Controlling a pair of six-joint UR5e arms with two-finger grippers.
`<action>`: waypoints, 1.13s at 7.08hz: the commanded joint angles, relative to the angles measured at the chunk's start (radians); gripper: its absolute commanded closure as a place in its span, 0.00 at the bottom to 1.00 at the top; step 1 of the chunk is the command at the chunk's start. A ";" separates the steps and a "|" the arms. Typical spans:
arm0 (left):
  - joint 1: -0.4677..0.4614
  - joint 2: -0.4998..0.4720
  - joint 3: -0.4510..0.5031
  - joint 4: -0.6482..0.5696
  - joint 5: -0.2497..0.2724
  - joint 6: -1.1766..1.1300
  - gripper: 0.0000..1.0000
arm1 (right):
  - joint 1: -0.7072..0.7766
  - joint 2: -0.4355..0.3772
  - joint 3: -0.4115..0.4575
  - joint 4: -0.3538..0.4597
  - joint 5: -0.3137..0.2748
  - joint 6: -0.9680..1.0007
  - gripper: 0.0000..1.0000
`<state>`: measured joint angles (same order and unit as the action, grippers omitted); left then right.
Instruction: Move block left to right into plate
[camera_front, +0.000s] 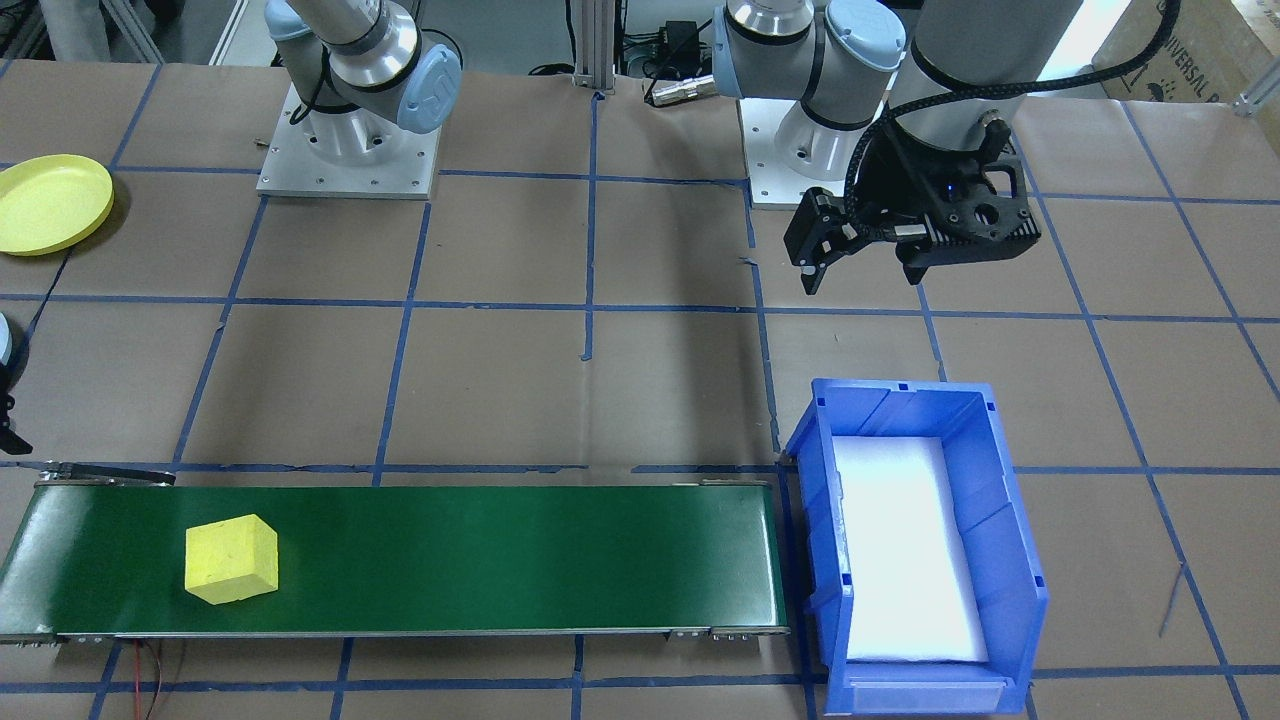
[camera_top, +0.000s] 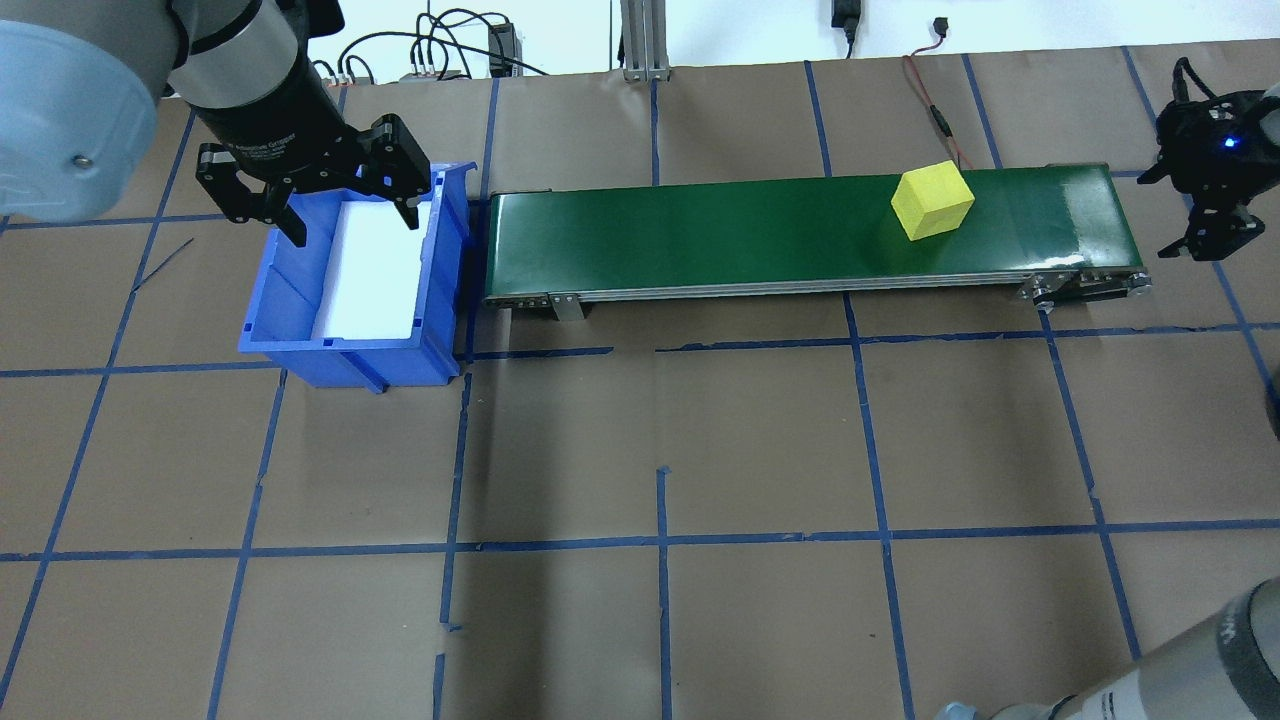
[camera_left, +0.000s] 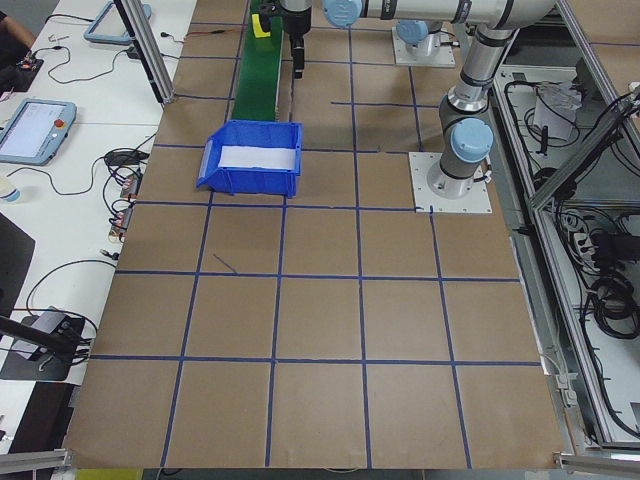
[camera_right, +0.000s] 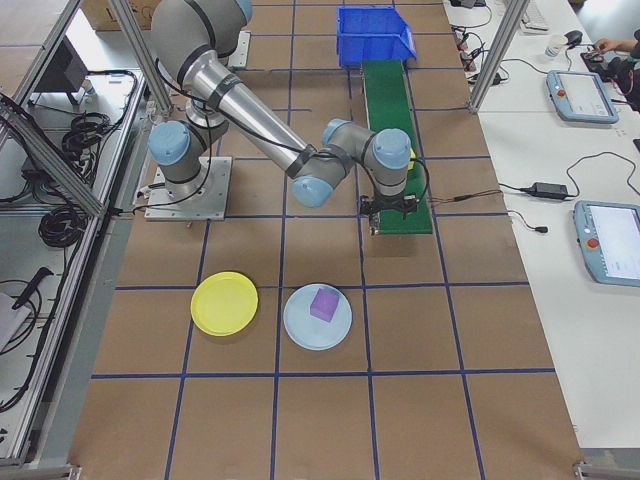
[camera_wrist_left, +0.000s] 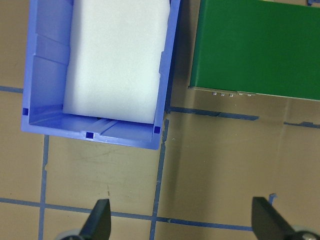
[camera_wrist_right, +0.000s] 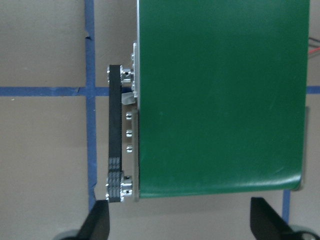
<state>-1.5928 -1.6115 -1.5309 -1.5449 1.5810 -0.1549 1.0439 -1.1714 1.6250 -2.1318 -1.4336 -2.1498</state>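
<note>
Block (camera_top: 932, 201): yellow, on green belt (camera_top: 700, 235), upper right of overhead frame.
Left hand (camera_top: 330, 205): fingers spread, empty, above blue bin (camera_top: 440, 300), upper left.
Right hand (camera_top: 1205, 215): fingers apart, empty, off belt's right end.
Plate (camera_right: 224, 303): yellow, on worktop (camera_top: 640, 480), lower left of right-side frame.

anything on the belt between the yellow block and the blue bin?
No. In the overhead view the green belt is bare from the yellow block to its end beside the blue bin; the front-facing view agrees.
</note>
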 joint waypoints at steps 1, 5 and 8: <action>0.001 -0.002 0.000 0.003 0.002 0.000 0.00 | 0.065 0.038 -0.019 -0.057 0.007 -0.048 0.00; 0.002 -0.002 0.002 0.006 -0.003 0.000 0.00 | 0.116 0.059 -0.034 -0.080 0.042 -0.048 0.00; 0.004 -0.002 0.003 0.009 0.001 0.002 0.00 | 0.130 0.068 -0.045 -0.083 0.042 -0.045 0.00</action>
<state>-1.5903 -1.6138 -1.5281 -1.5372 1.5812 -0.1539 1.1694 -1.1083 1.5832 -2.2140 -1.3914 -2.1962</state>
